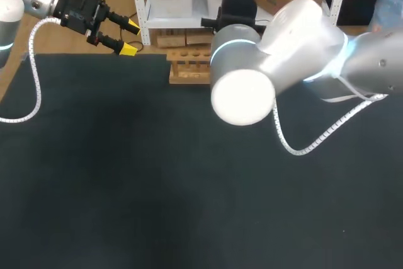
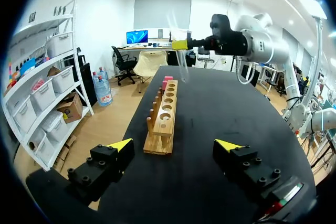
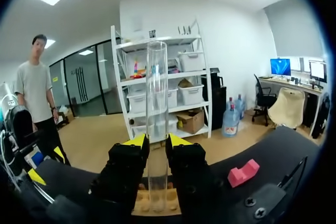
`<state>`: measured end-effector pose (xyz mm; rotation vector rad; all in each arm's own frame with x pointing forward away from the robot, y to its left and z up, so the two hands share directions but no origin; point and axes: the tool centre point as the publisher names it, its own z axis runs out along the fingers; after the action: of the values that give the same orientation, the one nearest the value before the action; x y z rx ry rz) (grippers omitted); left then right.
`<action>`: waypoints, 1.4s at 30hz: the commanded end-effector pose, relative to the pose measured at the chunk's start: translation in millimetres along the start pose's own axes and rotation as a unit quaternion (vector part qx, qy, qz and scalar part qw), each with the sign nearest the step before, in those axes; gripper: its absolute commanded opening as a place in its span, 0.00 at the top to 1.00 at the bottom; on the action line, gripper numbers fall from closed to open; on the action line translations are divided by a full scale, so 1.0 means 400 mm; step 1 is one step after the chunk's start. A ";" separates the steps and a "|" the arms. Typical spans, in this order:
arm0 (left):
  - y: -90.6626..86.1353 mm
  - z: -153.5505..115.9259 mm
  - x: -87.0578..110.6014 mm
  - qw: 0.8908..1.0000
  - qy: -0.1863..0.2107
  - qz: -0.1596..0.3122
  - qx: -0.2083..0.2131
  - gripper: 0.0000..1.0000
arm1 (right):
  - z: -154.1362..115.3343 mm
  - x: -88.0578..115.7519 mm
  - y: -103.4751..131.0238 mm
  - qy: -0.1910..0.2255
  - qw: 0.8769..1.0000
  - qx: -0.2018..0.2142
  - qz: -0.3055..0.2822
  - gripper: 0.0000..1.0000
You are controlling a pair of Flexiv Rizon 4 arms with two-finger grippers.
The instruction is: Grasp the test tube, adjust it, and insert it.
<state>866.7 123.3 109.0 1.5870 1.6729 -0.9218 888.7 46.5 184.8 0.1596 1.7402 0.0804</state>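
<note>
The right claw is clenched on the test tube — a yellow tip presses the glass from each side, and the clear tube stands upright, rising well past the fingers. Its lower end hangs over the wooden rack, towards the end farthest from the left arm; whether it touches the wood I can't tell. A pink block sits on the black desk near that same end. The left claw is released — fingers spread wide with nothing between them. It hangs at the desk's back-left edge, apart from the rack and looking along its row of holes. From overhead, the right arm's bulk hides its own claw and part of the rack.
</note>
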 end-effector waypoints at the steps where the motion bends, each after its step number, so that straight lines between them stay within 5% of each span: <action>1: 0.022 0.000 0.001 0.998 0.001 0.000 0.061 0.00 | -0.010 -0.001 -0.003 -0.019 1.000 0.011 -0.001 1.00; 11: 0.022 0.000 0.001 0.998 0.001 0.000 0.061 0.00 | -0.001 -0.006 -0.023 -0.077 0.997 0.001 -0.013 1.00; 24: 0.022 0.000 0.001 0.998 0.001 0.000 0.061 0.00 | 0.051 0.017 -0.057 -0.104 0.994 -0.024 -0.036 1.00; 42: 0.022 0.000 0.001 0.998 0.001 0.000 0.061 0.00 | 0.061 0.042 -0.046 -0.097 0.994 -0.045 -0.031 1.00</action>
<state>866.7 123.3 109.0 1.5870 1.6729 -0.9218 906.5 31.2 162.8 0.0514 1.5434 0.0867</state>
